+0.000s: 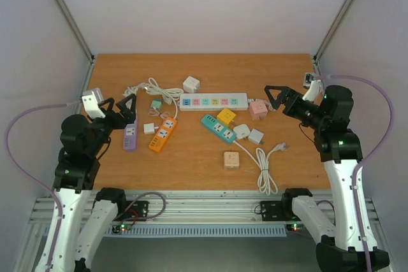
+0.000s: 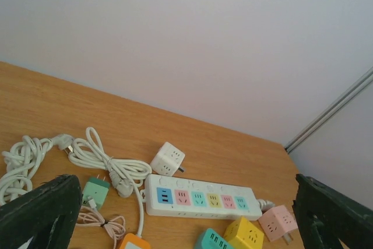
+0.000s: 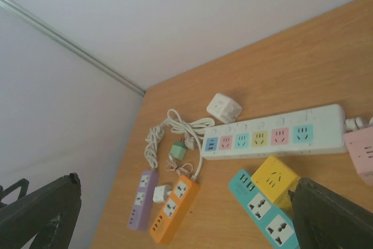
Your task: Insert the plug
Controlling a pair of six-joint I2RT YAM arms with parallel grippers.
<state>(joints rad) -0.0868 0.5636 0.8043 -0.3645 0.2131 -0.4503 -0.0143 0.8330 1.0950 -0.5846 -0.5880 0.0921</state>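
Fig. Both arms poised above the desk, nothing gripped. L claw (image 1: 120, 102): jaws spread wide, empty, hovering by the left edge near the far end of the purple strip (image 1: 130, 136). R claw (image 1: 273, 98): likewise wide open and empty, toward the right edge, just right of the pink cube adapter (image 1: 257, 109). I hold both high and tilted toward mid-desk, prob. so each wrist cam takes in the whole spread before I commit.

Plug (image 1: 281, 147): white, moulded, on a loose looped cord (image 1: 264, 169) that appears to run from the teal strip (image 1: 218, 127). It lies flat toward the near-right corner, apart from every socket, not yet inserted. It is closest to my R arm, so that side seems the natural picker.

Likely target: long white strip (image 1: 213, 101) w/ pastel socket faces, parallel to the far edge, approx. mid-desk.

Housings look like hard, glossy plastic w/ rounded corners. Strips are flat bars; adapters are boxy, e.g. yellow cube (image 1: 225, 117), beige cube (image 1: 231, 160). Cords look soft and rubbery. Desk (image 1: 287, 68): matt wood-grain.
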